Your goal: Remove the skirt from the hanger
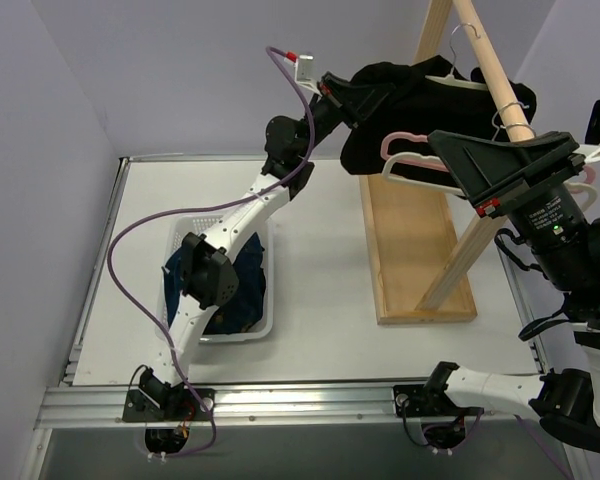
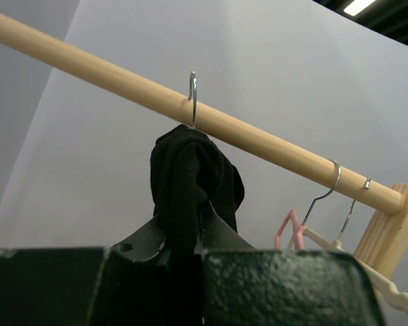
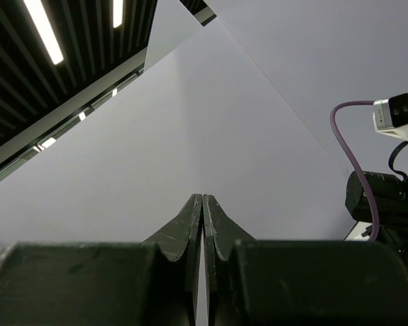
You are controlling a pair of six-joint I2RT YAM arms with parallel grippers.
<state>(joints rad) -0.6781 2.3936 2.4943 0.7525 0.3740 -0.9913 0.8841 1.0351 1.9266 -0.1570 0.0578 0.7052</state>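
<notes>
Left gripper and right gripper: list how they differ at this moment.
The left gripper is clamped on a bunch of the black skirt just under the wooden rail; the right gripper has its fingers pressed together on nothing. The left gripper faces the rail; the right gripper faces mostly bare wall. Both are black, two-fingered and closed.

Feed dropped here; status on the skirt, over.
Left gripper shut on black pleated fabric skirt. Right gripper shut, empty. Skirt on pale cream plastic hanger, hooked over wooden rod.
</notes>
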